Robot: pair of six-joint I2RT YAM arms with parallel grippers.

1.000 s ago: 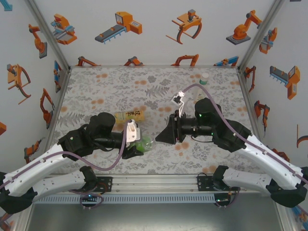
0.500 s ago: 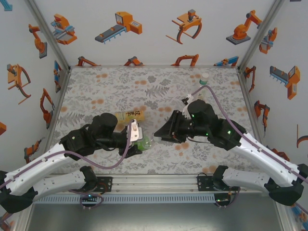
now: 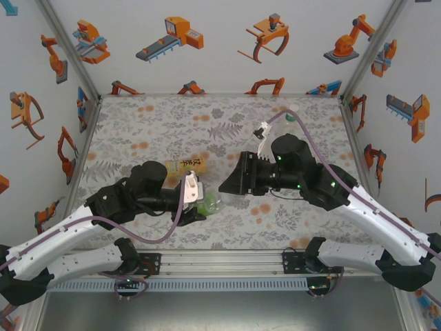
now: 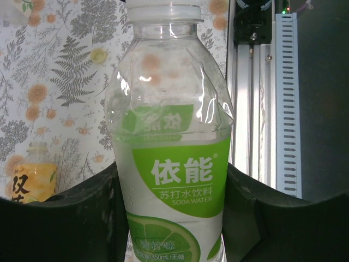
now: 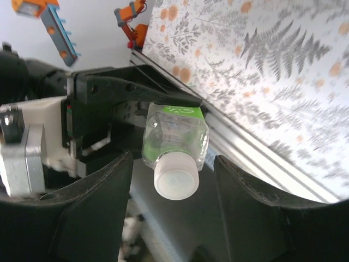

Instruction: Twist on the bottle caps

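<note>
**Clear bottle [image 4: 174, 164] clamped in your left gripper [image 4: 172, 210], with your right gripper [image 5: 170, 164] spread around its pale cap [image 5: 175, 180].**
The bottle is see-through and dented at the shoulder, with a green-and-white soda-water label. Your left gripper holds it by the labelled body, over the table [image 3: 138, 124] near the front middle. The right fingers flank the seated cap with a gap on each side and grip nothing.

Both arms, the left arm [image 3: 63, 238] and the right arm [image 3: 377, 219], have white rounded link shells and black joint housings. A purple cable [image 3: 148, 241] trails along each. Small green lights [image 3: 279, 160] glow on the right arm's black wrist. The jaws are matte black, broad and curved. The black bases [image 3: 138, 262] sit on a silver rail [image 3: 220, 261].
</note>
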